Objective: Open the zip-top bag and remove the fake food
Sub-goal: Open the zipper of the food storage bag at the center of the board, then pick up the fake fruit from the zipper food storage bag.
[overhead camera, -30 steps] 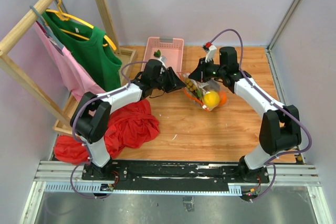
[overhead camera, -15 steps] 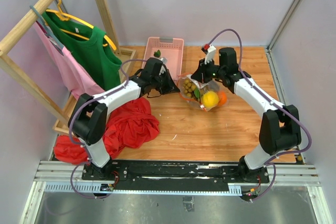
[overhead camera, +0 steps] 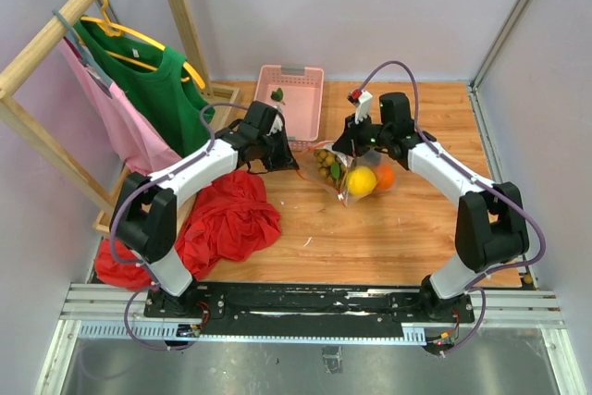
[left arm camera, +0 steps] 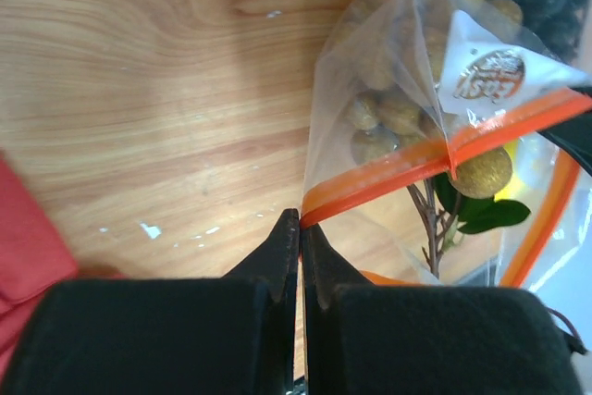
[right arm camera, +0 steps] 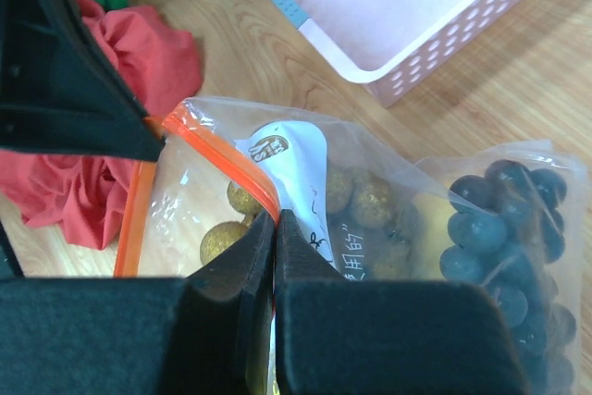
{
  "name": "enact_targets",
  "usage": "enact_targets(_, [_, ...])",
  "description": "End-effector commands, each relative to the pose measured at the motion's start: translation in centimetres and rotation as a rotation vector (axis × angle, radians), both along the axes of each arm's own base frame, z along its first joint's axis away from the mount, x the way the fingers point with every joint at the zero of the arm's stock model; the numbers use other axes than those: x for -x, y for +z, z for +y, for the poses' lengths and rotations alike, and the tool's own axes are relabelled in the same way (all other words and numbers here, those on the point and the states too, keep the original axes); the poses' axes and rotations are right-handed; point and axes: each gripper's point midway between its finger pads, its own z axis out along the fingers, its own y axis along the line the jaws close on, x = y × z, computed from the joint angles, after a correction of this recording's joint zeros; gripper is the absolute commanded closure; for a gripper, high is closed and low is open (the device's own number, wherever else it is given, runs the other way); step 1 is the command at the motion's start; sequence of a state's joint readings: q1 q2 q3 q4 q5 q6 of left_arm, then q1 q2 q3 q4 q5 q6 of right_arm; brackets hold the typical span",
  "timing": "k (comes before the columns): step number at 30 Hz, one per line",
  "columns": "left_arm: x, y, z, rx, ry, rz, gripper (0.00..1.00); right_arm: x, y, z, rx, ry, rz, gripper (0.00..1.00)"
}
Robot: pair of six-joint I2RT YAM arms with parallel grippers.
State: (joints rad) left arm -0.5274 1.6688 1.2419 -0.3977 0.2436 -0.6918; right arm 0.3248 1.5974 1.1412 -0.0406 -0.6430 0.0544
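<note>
The zip-top bag point(overhead camera: 353, 176) lies on the wooden table between both arms, clear plastic with an orange zip strip point(left arm camera: 407, 162). My left gripper point(left arm camera: 299, 220) point(overhead camera: 300, 164) is shut on the left end of that strip. At the bag's far side, my right gripper point(right arm camera: 275, 217) point(overhead camera: 344, 149) is shut on the other lip of the strip point(right arm camera: 222, 159). Between the two lips the mouth stands parted. Inside sits the fake food: a tan-brown bunch of balls point(left arm camera: 388, 117), a yellow lemon point(overhead camera: 362, 180), an orange fruit point(overhead camera: 386, 176) and a dark purple bunch point(right arm camera: 504, 228).
A pink basket point(overhead camera: 291, 99) stands just behind the bag. A red cloth point(overhead camera: 231, 219) is heaped on the table's left side, under my left arm. Farther left, a wooden rack point(overhead camera: 55, 30) holds a green shirt point(overhead camera: 157, 90) and a pink one.
My left gripper has shut on the zip strip and pulled back to the left. The bag shifted slightly left with it, and the right gripper kept its hold.
</note>
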Motion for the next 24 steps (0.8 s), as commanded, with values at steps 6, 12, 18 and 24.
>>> enact_targets(6, [-1.4,5.5,3.5,-0.088,0.092,-0.192,0.67,1.5,1.3,2.0,-0.082,0.092,-0.02,0.99])
enact_targets(12, [-0.5,11.4,0.9,0.146,0.009,-0.347,0.54,1.6,1.3,2.3,-0.083,0.096,-0.017,0.99])
enact_targets(18, [0.9,12.6,-3.6,0.318,-0.098,-0.256,0.49,1.7,1.3,2.4,-0.086,0.097,-0.014,0.99])
enact_targets(24, [0.7,8.3,-5.8,0.156,-0.09,-0.141,0.48,1.6,1.4,2.4,-0.086,0.093,-0.015,0.99])
